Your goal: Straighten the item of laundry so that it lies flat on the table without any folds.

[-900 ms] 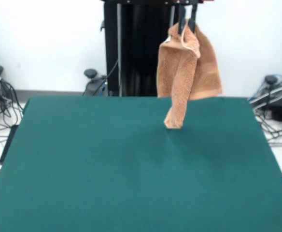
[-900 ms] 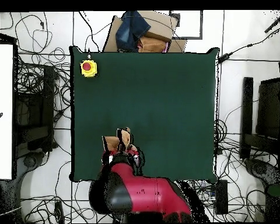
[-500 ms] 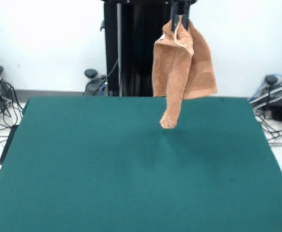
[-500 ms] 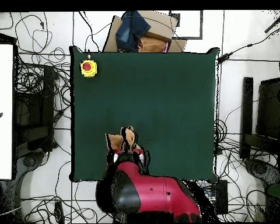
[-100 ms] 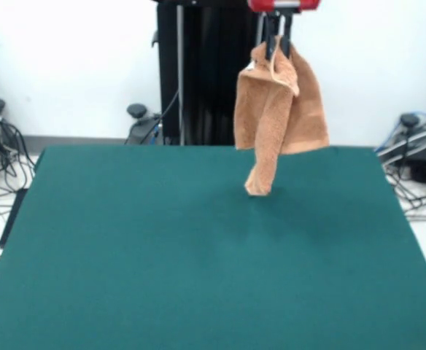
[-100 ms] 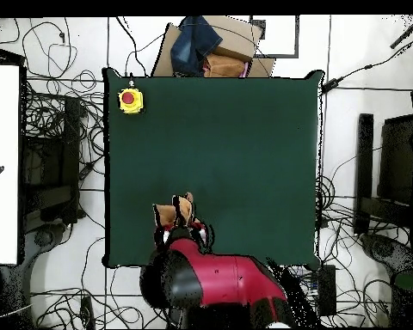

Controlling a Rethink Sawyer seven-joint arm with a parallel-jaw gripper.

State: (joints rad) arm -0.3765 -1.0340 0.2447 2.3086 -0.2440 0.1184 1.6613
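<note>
Front camera low across the table (image 5: 162, 277), overhead straight down, seemingly higher, both sharing it

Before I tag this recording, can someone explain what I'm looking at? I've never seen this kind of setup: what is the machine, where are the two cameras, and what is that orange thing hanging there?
The machine is a single robot arm, red and black, ending in a gripper. One picture is taken from across the table, facing the robot; the other looks straight down from above, with the robot's base at the bottom. The large green table has nothing lying flat on it except a yellow box with a red button near one corner, seen from above. The orange thing is a towel. The gripper is shut on its top edge and holds it in the air, so it hangs bunched and folded, its lowest tip just above the table or barely touching it; I cannot tell which. It is not yet laid out.
</note>
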